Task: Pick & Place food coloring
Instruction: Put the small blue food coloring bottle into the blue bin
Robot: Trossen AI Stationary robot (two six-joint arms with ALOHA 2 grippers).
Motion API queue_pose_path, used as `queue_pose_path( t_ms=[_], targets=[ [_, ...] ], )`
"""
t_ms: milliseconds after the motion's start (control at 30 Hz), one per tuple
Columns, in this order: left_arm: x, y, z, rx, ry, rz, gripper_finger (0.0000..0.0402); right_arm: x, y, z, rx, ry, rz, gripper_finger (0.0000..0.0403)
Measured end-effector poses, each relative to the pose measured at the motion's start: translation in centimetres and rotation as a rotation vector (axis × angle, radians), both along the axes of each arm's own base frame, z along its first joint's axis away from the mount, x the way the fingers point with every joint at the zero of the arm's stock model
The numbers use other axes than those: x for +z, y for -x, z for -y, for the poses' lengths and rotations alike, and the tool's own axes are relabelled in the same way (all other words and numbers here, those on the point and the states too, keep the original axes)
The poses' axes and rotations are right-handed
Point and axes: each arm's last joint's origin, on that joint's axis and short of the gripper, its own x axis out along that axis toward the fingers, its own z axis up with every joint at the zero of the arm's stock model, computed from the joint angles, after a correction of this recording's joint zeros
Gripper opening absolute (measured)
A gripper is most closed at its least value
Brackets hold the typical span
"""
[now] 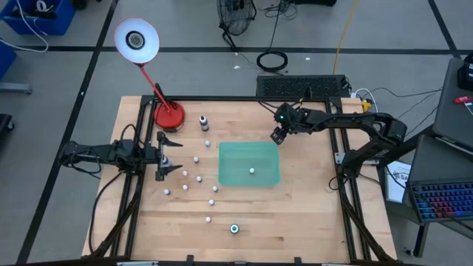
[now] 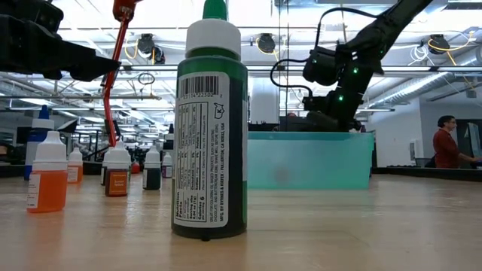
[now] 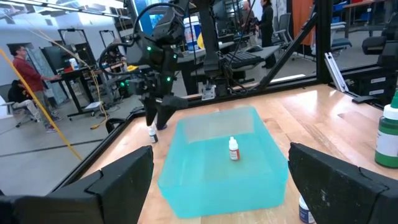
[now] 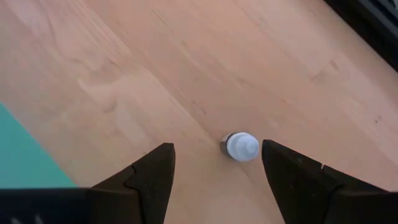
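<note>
Right gripper (image 4: pixel 214 165) straddles white-capped bottle (image 4: pixel 241 147) (hidden overhead).

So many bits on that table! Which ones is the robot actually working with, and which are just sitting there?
Part of the job:
tiny white-capped food coloring bottles
big green bottle
shallow teal tray
bottle under the open right end effector

Just lying about:
red desk lamp
black keyboard

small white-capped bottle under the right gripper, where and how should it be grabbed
Grip the small bottle around its white cap and neck, coming straight down from above. It stands upright on bare wood beside the teal bin, nothing crowding it, and the open right gripper already hangs over it, a finger to either side.
</note>
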Motion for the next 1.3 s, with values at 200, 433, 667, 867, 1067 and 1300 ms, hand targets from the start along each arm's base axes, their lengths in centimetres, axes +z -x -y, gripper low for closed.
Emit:
queue_pose_path(
  t_ms=[200,433,667,867,1067,1300],
  targets=[
    [0.0,0.0,0.0,0.000,0.000,0.000,0.0365,-0.3,0.2,0.6,-0.007,0.004,-0.014,0.0226],
    [0.0,0.0,0.0,0.000,0.000,0.000,0.0365,-1.0,0.2,1.0,-0.009,-0.007,-0.039,0.0226],
    [0.0,0.0,0.0,0.000,0.000,0.000,0.0365,-0.9,0.2,1.0,0.001,-0.005,-0.034,0.0226],
    [0.0,0.0,0.0,0.000,0.000,0.000,0.0365,-1.0,0.1,0.9,0.025,-0.037,-0.014,0.0212],
    [0.0,0.0,0.0,0.000,0.000,0.000,0.0365,-1.0,0.1,0.9,0.025,-0.037,-0.013,0.0170],
    [0.0,0.0,0.0,0.000,0.000,0.000,0.0365,-1.0,0.1,0.9,0.027,-0.034,-0.018,0.0111]
  ],
)
